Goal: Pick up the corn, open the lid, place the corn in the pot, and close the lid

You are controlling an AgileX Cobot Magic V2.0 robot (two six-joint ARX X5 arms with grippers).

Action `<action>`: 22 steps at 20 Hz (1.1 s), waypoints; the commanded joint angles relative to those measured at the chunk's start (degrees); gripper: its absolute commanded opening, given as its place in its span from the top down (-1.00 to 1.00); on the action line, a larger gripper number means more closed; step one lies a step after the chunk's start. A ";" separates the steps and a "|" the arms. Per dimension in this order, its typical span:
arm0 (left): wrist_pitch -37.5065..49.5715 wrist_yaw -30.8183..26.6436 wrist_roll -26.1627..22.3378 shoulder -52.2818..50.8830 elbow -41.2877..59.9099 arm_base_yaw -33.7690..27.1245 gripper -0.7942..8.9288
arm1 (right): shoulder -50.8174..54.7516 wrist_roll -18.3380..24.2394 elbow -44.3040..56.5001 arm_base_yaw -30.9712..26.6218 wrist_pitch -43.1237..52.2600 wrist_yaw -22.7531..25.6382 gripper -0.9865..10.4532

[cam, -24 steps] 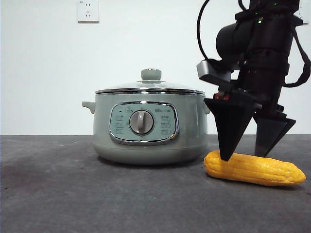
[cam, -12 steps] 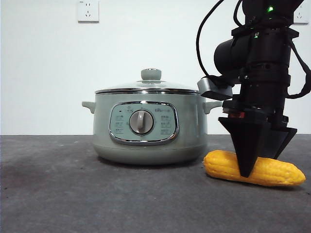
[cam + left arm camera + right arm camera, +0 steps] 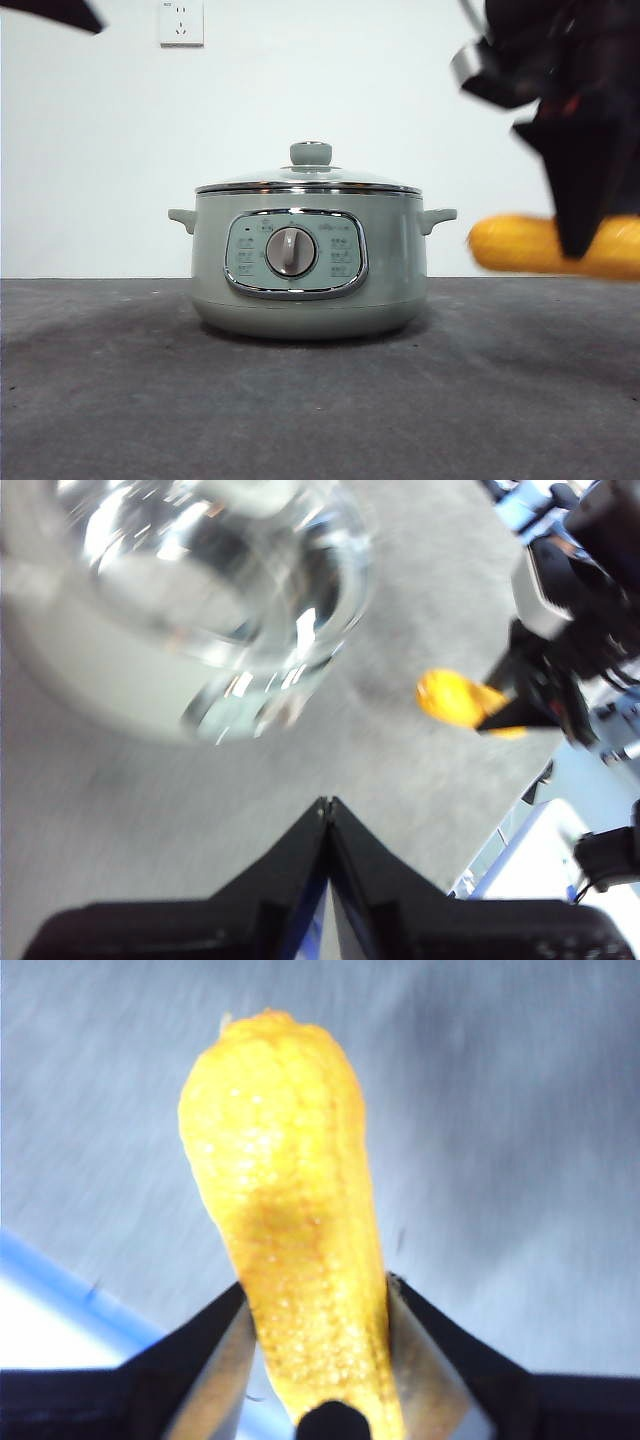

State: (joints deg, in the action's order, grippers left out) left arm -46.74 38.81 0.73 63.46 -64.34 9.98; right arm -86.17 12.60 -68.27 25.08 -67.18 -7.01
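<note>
In the front view the right gripper point(image 3: 585, 235) is clamping the corn point(image 3: 520, 244), long axis level, at 3 o'clock of the pot point(image 3: 308, 262), while in the left wrist view the left gripper point(image 3: 327, 810), jaws together and empty, is hovering near the seated lid point(image 3: 215, 575), and the right wrist view is showing both jaws pinching the cob's sides.

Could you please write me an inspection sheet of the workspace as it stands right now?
Surface: dark grey table, matte.
Corn: corn lifted off the table, held level, right of the pot in the front view.
Pot: sage-green pot upright on the table.
Lid: lid seated on the pot, not yet opened.
Clutter: nothing seen.
Grippers: right gripper shut on the corn; left gripper shut, empty, above the table near the pot.
Cables: nothing clearly seen; that arm is blurred.
Surroundings: white wall with a socket.
</note>
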 commanded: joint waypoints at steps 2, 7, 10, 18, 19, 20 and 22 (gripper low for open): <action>-0.09 -6.60 0.96 11.02 -12.07 5.18 0.68 | 7.48 -6.10 0.00 0.09 -2.95 -0.04 0.85; -7.15 -17.31 1.44 30.05 -36.17 10.91 -0.24 | 16.24 -12.17 0.00 0.09 -4.57 -0.17 0.85; -10.73 -20.72 1.20 37.24 -45.81 12.74 -0.40 | 17.73 -13.68 0.00 0.09 -5.25 -0.50 0.85; -14.45 -30.53 -2.01 51.04 -61.46 17.25 -0.40 | 18.88 -14.19 0.00 0.09 -6.29 -0.50 0.85; -13.51 -31.87 -2.38 51.91 -61.46 17.94 -0.40 | 18.91 -14.19 0.00 0.09 -6.43 -0.50 0.85; -12.85 -33.00 -2.49 52.83 -61.46 18.58 -0.40 | 18.91 -14.23 0.00 0.09 -6.45 -0.50 0.85; -12.07 -33.11 -2.71 54.62 -61.46 19.37 -0.40 | 18.93 -14.84 0.00 0.09 -6.45 -0.48 0.85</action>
State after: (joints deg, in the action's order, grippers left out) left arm -59.09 5.93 -1.10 117.23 -125.69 29.32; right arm -67.48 -1.45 -68.27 25.08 -73.67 -7.42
